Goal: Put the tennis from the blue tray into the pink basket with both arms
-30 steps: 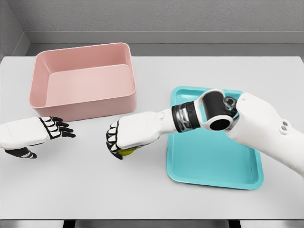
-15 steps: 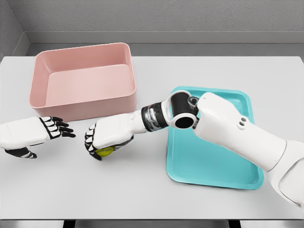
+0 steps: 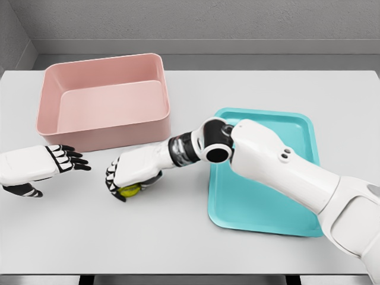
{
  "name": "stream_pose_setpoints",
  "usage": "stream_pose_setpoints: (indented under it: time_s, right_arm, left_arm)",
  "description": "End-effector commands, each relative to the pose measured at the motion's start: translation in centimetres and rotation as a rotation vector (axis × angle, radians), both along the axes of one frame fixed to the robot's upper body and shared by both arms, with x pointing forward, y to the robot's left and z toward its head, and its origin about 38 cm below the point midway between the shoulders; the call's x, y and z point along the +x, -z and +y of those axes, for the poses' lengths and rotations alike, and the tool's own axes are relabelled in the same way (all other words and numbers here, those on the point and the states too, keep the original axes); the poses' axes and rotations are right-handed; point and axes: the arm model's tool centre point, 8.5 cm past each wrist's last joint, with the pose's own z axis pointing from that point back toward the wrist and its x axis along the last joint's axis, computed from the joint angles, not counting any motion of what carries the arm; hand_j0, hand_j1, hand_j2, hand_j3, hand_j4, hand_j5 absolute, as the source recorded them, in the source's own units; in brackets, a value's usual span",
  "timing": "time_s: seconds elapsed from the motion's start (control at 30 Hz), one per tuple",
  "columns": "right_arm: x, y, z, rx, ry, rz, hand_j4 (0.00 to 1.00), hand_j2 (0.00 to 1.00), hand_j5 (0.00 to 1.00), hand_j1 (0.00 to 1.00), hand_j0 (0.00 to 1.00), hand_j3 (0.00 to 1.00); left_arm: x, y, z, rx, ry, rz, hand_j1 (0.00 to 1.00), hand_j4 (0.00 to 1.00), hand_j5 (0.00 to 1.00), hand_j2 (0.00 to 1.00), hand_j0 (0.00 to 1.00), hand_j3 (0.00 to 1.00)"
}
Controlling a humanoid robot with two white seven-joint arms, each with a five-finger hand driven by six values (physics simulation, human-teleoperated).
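One basket (image 3: 104, 101) upper left, one tray (image 3: 267, 208) at right, one ball (image 3: 129, 190) left of centre, two hands (image 3: 35, 169) (image 3: 127, 175).

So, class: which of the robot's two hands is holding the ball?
The right hand, reaching across from the tray side, curls its fingers over the yellow-green ball. The left hand is open and holds nothing.

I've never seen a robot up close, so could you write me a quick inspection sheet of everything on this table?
Surface: plain white table.
Job's things: yellow-green tennis ball in the right hand, over the table; empty pink rectangular basket; empty blue flat tray.
Clutter: nothing seen.
Grippers: right hand shut on the ball; left hand open, facing it, apart.
Cables: nothing seen.
Surroundings: grey wall behind.
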Motion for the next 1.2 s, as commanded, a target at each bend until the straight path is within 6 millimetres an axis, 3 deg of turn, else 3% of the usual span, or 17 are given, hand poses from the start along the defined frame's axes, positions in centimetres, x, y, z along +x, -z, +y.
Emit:
stream_pose_setpoints:
  time_s: [0.0,0.03,0.07,0.1,0.17,0.57,0.73,1.17]
  right_arm:
    - [-0.1,0.1,0.2,0.002,-0.002,0.006,0.43,0.43,0.43,0.43,0.43,0.43]
    - [-0.2,0.1,0.2,0.002,-0.002,0.008,0.48,0.48,0.48,0.48,0.48,0.48]
    - [-0.3,0.3,0.2,0.002,-0.003,0.012,0.60,0.60,0.60,0.60,0.60,0.60]
    - [-0.3,0.3,0.2,0.002,-0.001,0.013,0.80,0.80,0.80,0.80,0.80,0.80]
    - [-0.3,0.2,0.2,0.006,-0.001,0.013,0.99,0.99,0.99,0.99,0.99,0.99]
    - [0.0,0.0,-0.3,0.009,0.009,0.007,1.00,1.00,1.00,1.00,1.00,1.00]
    - [-0.1,-1.8,-0.5,0.054,-0.001,-0.017,1.00,1.00,1.00,1.00,1.00,1.00]
    - [0.1,-5.4,-6.3,0.103,0.038,-0.105,1.00,1.00,1.00,1.00,1.00,1.00]
  left_arm:
    - [0.0,-0.1,0.0,-0.004,-0.003,0.001,1.00,1.00,1.00,1.00,1.00,1.00]
    - [0.0,-0.1,0.0,-0.004,-0.003,0.001,1.00,1.00,1.00,1.00,1.00,1.00]
    - [0.0,-0.1,0.0,-0.009,-0.004,0.002,1.00,1.00,1.00,1.00,1.00,1.00]
    - [0.0,-0.1,0.1,-0.007,-0.005,0.002,1.00,1.00,1.00,1.00,1.00,1.00]
    - [0.0,-0.1,0.0,-0.009,-0.004,0.002,1.00,1.00,1.00,1.00,1.00,1.00]
    - [0.0,-0.1,0.1,-0.009,-0.005,0.002,1.00,1.00,1.00,1.00,1.00,1.00]
    - [0.0,-0.1,0.0,-0.009,-0.004,0.004,1.00,1.00,1.00,1.00,1.00,1.00]
    - [-0.1,0.1,0.0,-0.009,-0.005,0.010,1.00,1.00,1.00,1.00,1.00,1.00]
